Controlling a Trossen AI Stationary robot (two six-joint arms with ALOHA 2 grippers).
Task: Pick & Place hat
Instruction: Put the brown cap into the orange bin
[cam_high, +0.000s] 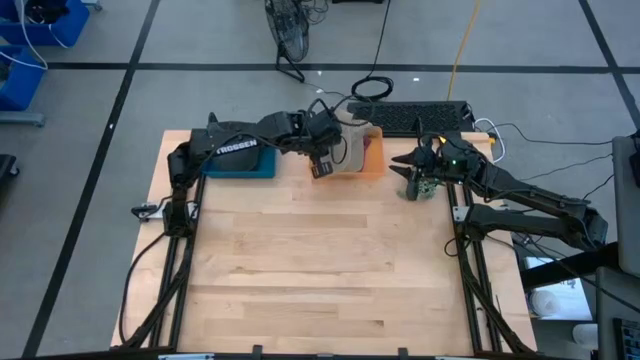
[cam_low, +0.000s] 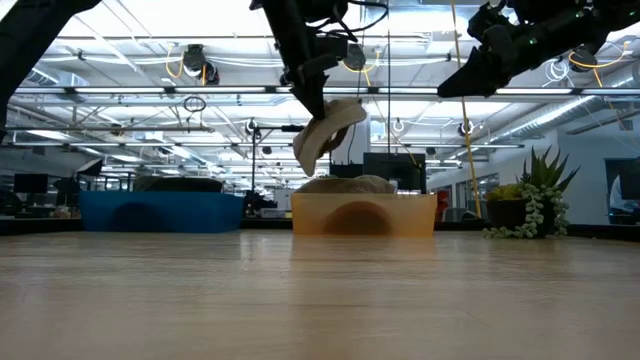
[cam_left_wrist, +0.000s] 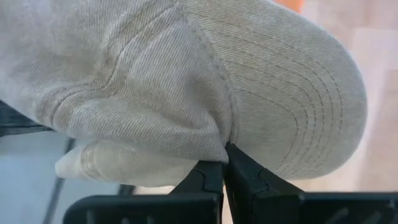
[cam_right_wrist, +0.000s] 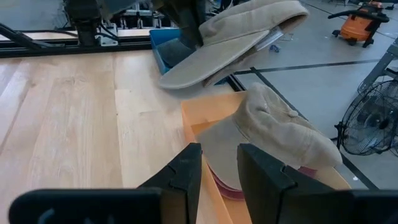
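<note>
My left gripper is shut on a beige cap and holds it in the air over the near left part of the orange bin. The cap fills the left wrist view. A second beige cap lies inside the orange bin, on top of something red. My right gripper is open and empty, raised to the right of the orange bin; the right wrist view shows its fingers apart, pointing at the bin. My left gripper pinches the cap between its two fingers at the seam where the brim meets the crown. The cap is lifted clear, above the bin, tilted with its brim slanting down.
A blue bin stands at the table's far left, next to the orange bin. A small potted plant stands under my right gripper near the table's right edge. A keyboard lies behind the table. The near wooden tabletop is bare.
</note>
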